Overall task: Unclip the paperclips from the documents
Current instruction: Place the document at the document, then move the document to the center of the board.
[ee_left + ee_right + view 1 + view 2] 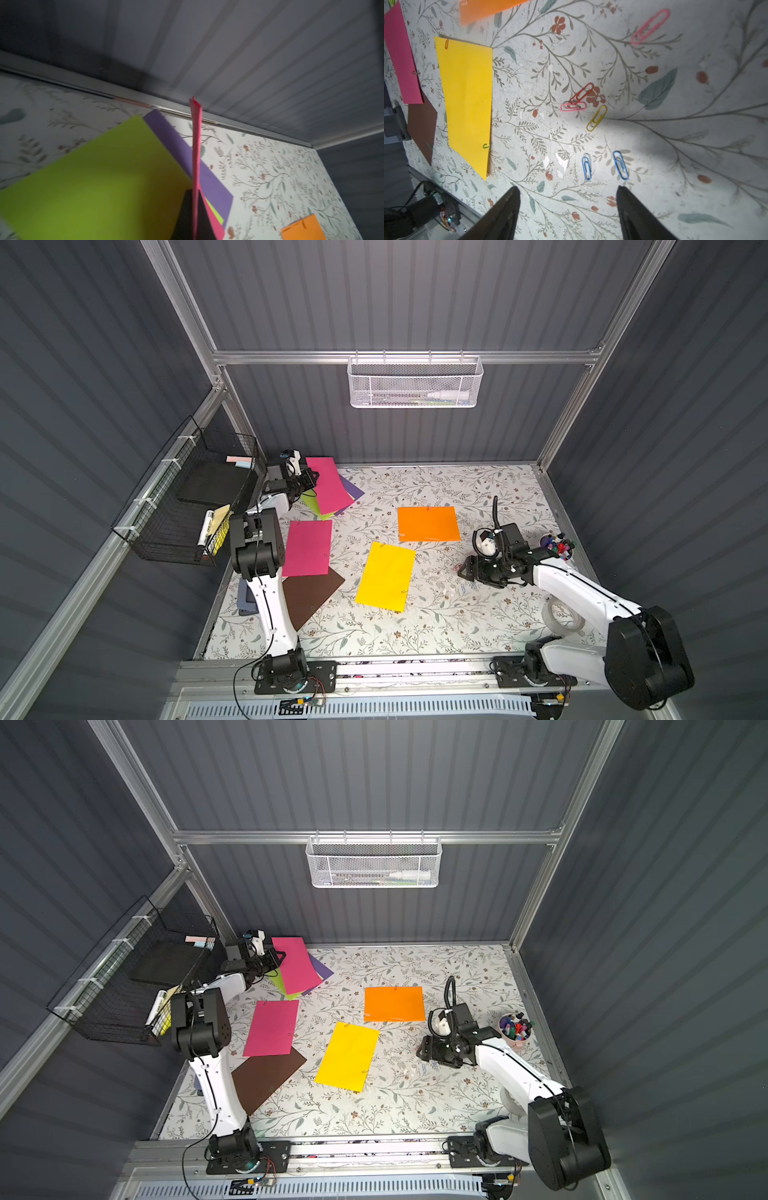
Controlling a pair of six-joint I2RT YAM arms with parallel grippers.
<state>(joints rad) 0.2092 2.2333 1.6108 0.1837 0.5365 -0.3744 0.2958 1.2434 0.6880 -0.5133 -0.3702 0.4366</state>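
Note:
At the back left, my left gripper (311,480) (195,209) is shut on the edge of a magenta pink document (330,485) (196,145), lifted over the lime green (93,176) and purple (178,145) sheets. My right gripper (462,570) (568,189) hangs open and empty over several loose paperclips, among them a blue one (620,165), a yellow one (597,118) and a red one (581,93). The yellow document (386,576) still carries an orange clip (446,43) and a green clip (486,146). Orange (428,523), magenta (308,547) and brown (311,593) sheets lie flat.
A cup of markers (559,549) stands behind my right arm, and a tape roll (563,616) lies beneath it. A black wire basket (187,497) hangs on the left wall and a white mesh basket (413,383) on the back wall.

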